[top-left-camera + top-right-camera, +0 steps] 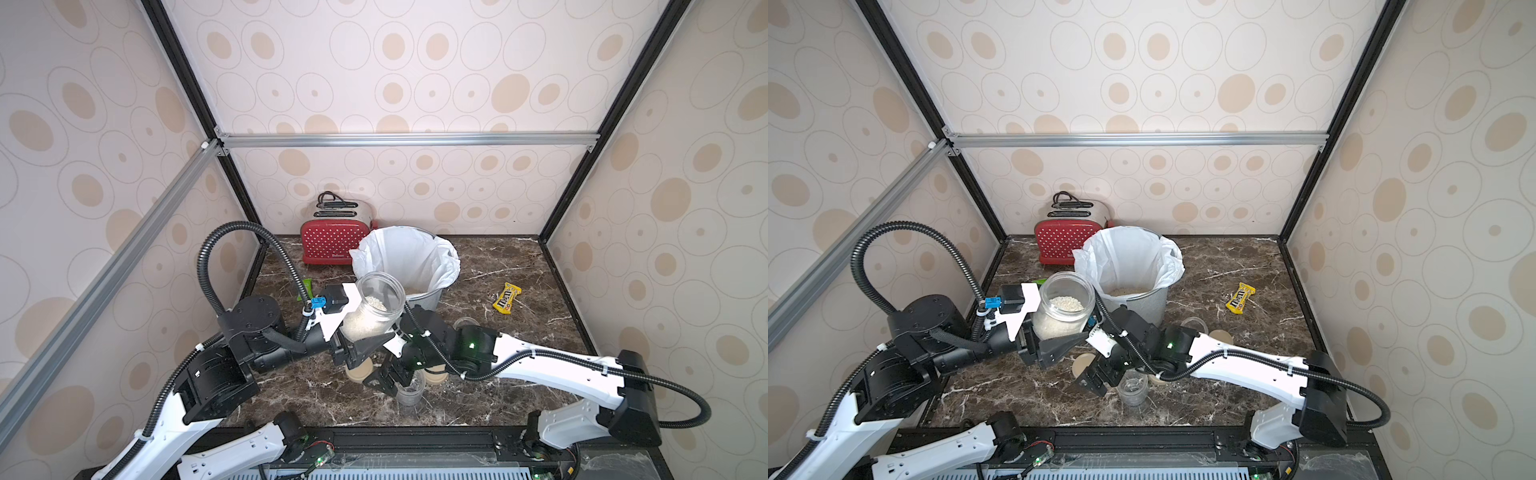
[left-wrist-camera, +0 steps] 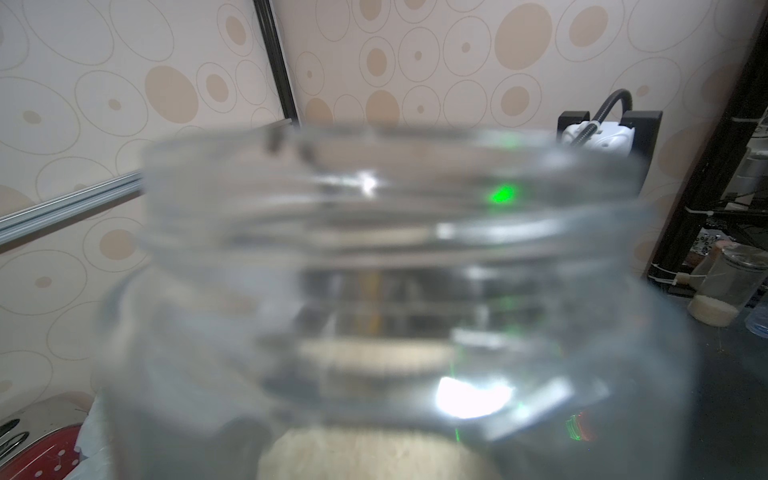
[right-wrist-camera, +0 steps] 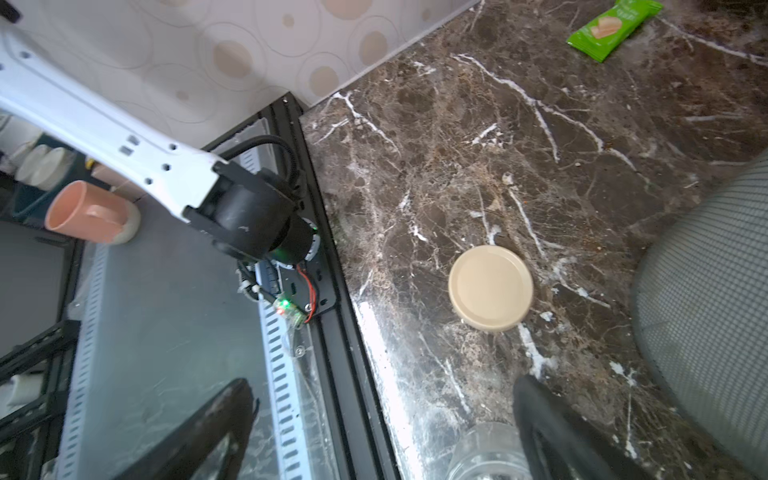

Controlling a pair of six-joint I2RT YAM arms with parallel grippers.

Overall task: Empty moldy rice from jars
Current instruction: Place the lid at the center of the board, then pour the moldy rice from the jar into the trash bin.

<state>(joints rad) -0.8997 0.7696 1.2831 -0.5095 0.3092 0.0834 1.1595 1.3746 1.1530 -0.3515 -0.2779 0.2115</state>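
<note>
Left claw (image 1: 359,338) clamps rice jar (image 1: 376,307) beside bin (image 1: 428,296); right claw (image 3: 384,386) spread apart.

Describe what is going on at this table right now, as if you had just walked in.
The left gripper holds an open clear glass jar of off-white rice, raised beside the grey mesh bin with a white liner; some rice already lies in the bin. The open right gripper hovers by an empty clear glass jar standing near the table's front edge. Three flat round beige lids lie on the dark marble tabletop.
</note>
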